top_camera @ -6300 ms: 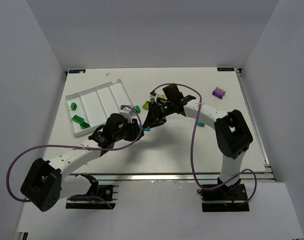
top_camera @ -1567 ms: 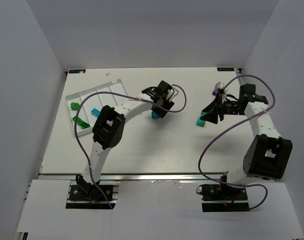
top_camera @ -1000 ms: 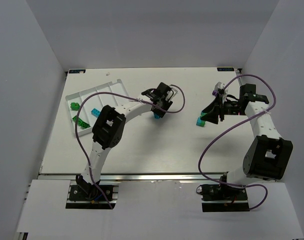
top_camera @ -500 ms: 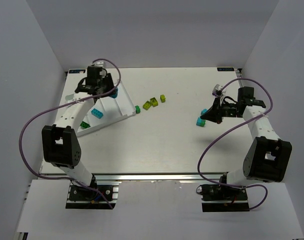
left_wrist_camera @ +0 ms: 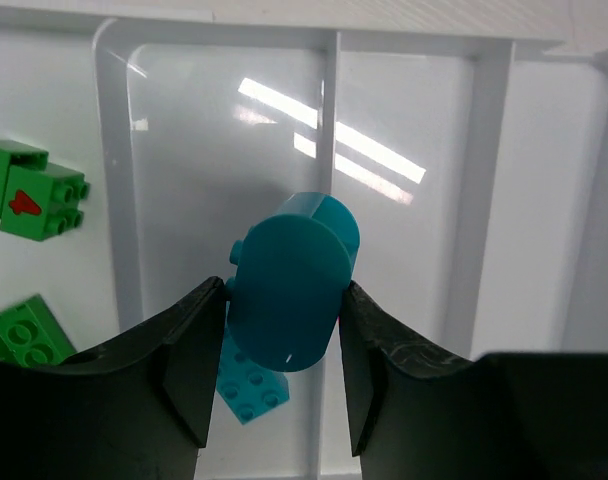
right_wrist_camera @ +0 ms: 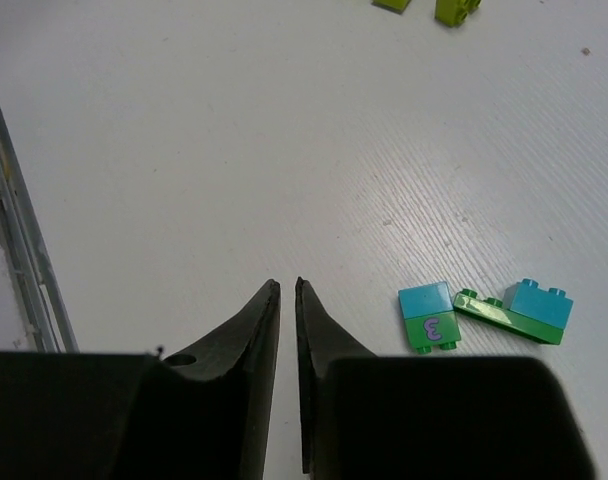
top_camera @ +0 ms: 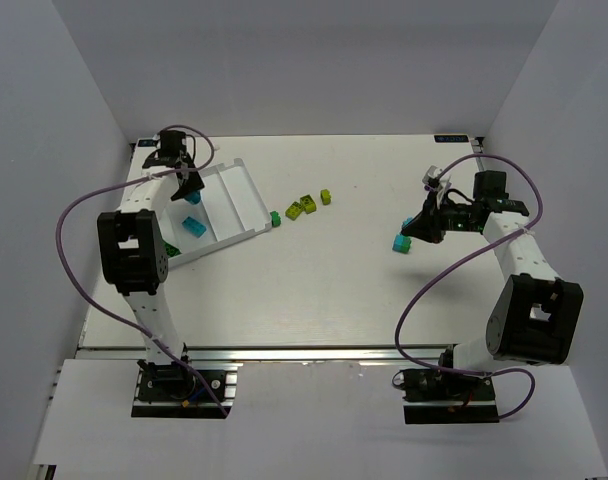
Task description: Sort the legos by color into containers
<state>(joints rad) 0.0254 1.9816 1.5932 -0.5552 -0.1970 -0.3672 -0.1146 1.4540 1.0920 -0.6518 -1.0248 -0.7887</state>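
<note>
The left hand (left_wrist_camera: 282,300) is closed on a rounded teal brick (left_wrist_camera: 289,280), with one finger pressed against each side of it. It hangs over the white tray (left_wrist_camera: 479,200), which sits at the far left of the surface (top_camera: 334,280). The teal brick is mostly above one long compartment and overlaps the ridge on its right. It does not touch the tray floor. A loose cyan brick (left_wrist_camera: 249,385) lies in that same compartment, partly hidden under the held one. Three green bricks (left_wrist_camera: 39,190), two of them touching, lie in the next compartment to the left.

The right hand (right_wrist_camera: 287,290) is over bare surface on the right side. Its fingers are almost together, with only a thin slit between the tips, and it holds nothing. Near it lie two small stacks, close to each other. One is a cyan-on-green block with a purple mark (right_wrist_camera: 429,317). The other is a flat green plate carrying a cyan brick (right_wrist_camera: 514,310).

In the overhead view, three yellow-green bricks (top_camera: 306,203) and a single green brick (top_camera: 275,217) lie loose on the surface just right of the tray, well apart from the right hand.
</note>
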